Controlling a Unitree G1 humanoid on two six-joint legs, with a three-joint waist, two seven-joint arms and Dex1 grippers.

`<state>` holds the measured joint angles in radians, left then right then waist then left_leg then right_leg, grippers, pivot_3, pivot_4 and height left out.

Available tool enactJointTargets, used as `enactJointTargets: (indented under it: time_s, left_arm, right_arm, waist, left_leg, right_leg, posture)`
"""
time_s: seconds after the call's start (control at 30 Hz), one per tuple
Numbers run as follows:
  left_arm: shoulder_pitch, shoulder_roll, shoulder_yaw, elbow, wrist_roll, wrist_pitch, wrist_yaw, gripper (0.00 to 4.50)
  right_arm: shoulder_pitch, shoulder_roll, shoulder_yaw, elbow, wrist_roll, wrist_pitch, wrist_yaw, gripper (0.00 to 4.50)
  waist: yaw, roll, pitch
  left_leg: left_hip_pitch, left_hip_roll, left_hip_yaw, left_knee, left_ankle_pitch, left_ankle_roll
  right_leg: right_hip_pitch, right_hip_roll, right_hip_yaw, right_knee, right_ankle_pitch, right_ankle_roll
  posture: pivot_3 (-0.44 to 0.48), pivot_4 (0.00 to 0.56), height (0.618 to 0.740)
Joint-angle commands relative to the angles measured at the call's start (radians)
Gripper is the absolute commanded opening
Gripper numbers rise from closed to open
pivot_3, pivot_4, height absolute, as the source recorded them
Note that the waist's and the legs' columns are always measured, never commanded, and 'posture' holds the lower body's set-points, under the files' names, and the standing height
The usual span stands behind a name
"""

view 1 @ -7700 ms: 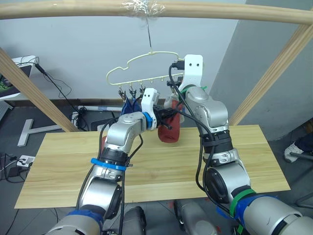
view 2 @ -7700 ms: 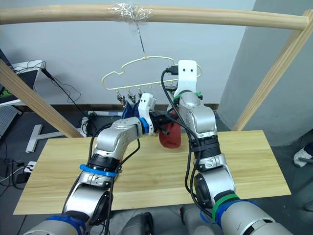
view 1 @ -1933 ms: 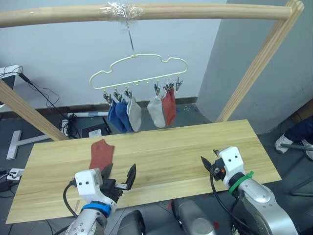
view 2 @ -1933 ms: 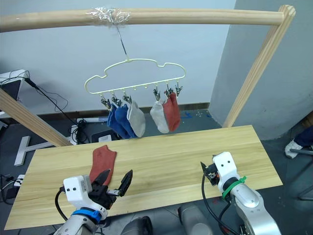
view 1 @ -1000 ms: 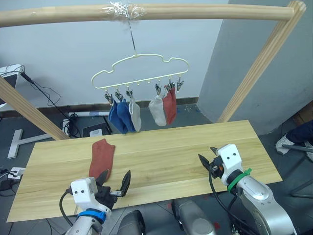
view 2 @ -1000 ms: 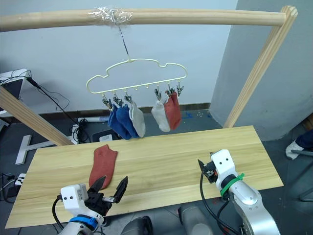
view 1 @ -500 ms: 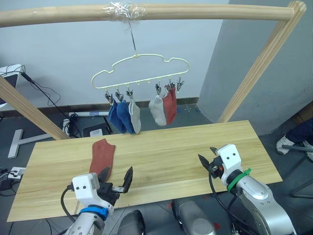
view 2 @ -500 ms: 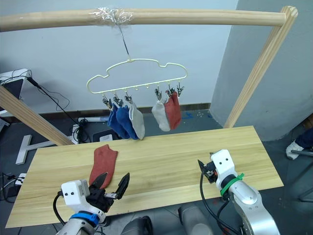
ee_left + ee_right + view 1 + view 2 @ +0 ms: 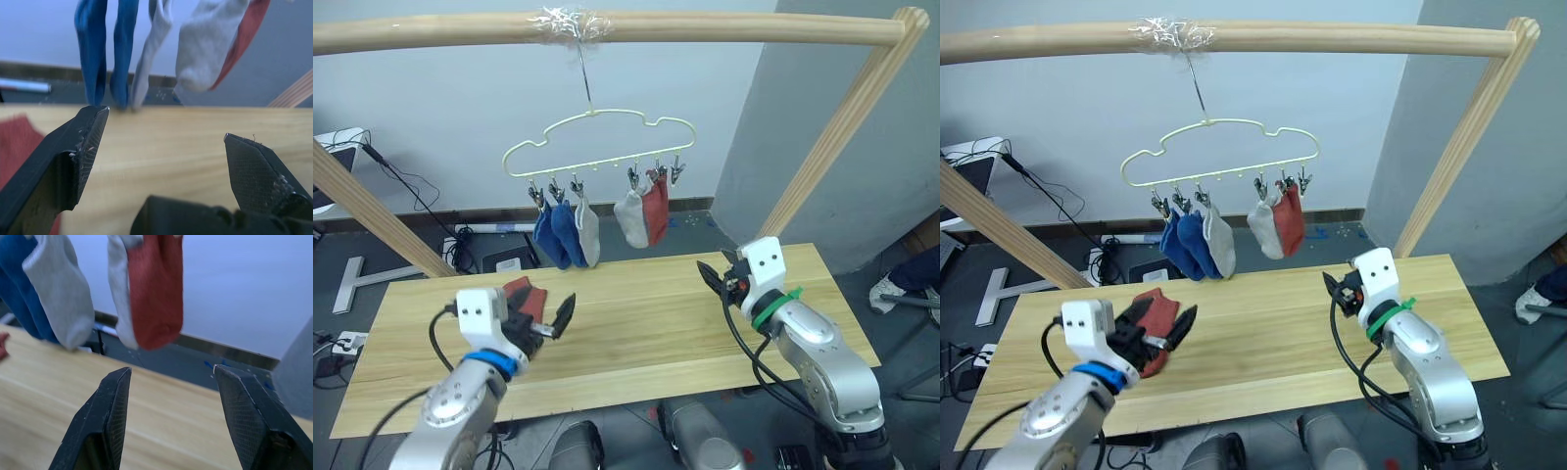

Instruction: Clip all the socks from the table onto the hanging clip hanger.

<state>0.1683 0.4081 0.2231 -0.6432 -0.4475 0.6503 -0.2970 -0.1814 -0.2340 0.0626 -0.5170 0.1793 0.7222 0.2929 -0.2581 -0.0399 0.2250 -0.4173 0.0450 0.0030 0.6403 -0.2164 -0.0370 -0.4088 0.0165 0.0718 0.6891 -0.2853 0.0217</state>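
Clip hanger [image 9: 597, 147]: suspended by its hook from a horizontal wooden pole [image 9: 607, 29], above and behind the far edge of the table [image 9: 646, 333]. Hook wrapped at the pole with clear tape [image 9: 570, 20].

Clipped socks, from the robot's left: two blue socks [image 9: 558, 235] side by side, a light grey sock [image 9: 589, 233] touching them, then a gap, then a second grey sock [image 9: 631, 217] overlapped by a rust-red sock [image 9: 655, 209]. Rightmost clip [image 9: 677, 171]: bare.

Last sock [image 9: 1157, 323]: rust-red, flat on the table near its left far edge, partly covered by the left gripper [image 9: 1163, 327].

Left gripper: fingers spread wide, holding nothing, raised above the flat sock, not touching it. In the left wrist view, red cloth [image 9: 19, 147] beside the left finger.

Right gripper [image 9: 721, 274]: fingers parted, holding nothing, raised over the right part of the table, pointed toward the hanging socks, well apart from them.

Surroundings: slanted wooden poles [image 9: 832, 127] at both sides; cables [image 9: 411, 176] along the wall; a white stand base [image 9: 357, 269] on the dark floor behind the table.
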Motion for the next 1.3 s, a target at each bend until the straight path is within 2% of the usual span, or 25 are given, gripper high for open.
enactJointTargets:
  time_s: [0.03,0.3,0.5,0.87,1.3]
  left_arm:
    - [-0.077,0.052,0.028,0.014,-0.059,0.027,-0.062,4.35]
    - [-0.292,0.16,0.006,0.118,-0.12,0.047,-0.202,4.35]
    - [-0.369,0.19,-0.001,0.174,-0.117,0.029,-0.256,4.35]
    - [-0.425,0.226,-0.005,0.202,-0.118,0.027,-0.318,4.35]
    - [-0.409,0.23,0.016,0.182,-0.122,0.037,-0.301,4.35]
  right_arm:
    - [-0.061,0.028,-0.008,-0.044,0.014,0.053,-0.042,2.81]
    - [-0.249,0.143,-0.042,0.009,0.015,0.206,-0.152,2.81]
    - [-0.353,0.207,-0.083,0.084,0.006,0.254,-0.222,2.81]
    - [-0.495,0.258,-0.116,0.289,-0.018,0.164,-0.312,2.81]
    - [-0.586,0.287,-0.128,0.454,-0.008,0.068,-0.337,2.81]
  waist:
    - [0.002,0.0,0.0]
    - [0.004,0.0,0.0]
    - [0.004,0.0,0.0]
    - [0.004,0.0,0.0]
    - [0.005,0.0,0.0]
  left_leg:
    - [0.0,0.0,0.0,0.0,0.0,0.0]
    - [0.0,0.0,0.0,0.0,0.0,0.0]
    - [-0.001,0.0,0.0,0.0,0.0,0.0]
    - [-0.002,0.0,0.0,0.0,0.0,0.0]
    - [-0.002,0.001,-0.001,0.0,0.0,0.0]
  right_leg:
    - [0.0,0.0,0.0,0.0,0.0,0.0]
    - [0.0,0.0,0.0,0.0,0.0,0.001]
    - [-0.001,0.0,0.0,0.0,0.001,0.001]
    - [-0.001,-0.001,0.0,0.001,0.001,0.001]
    - [-0.002,-0.001,0.0,0.002,0.001,0.001]
  posture:
    - [-0.279,0.198,0.74]
    - [-0.286,0.2,0.74]
    - [-0.288,0.201,0.74]
    - [-0.284,0.182,0.74]
    - [-0.255,0.176,0.74]
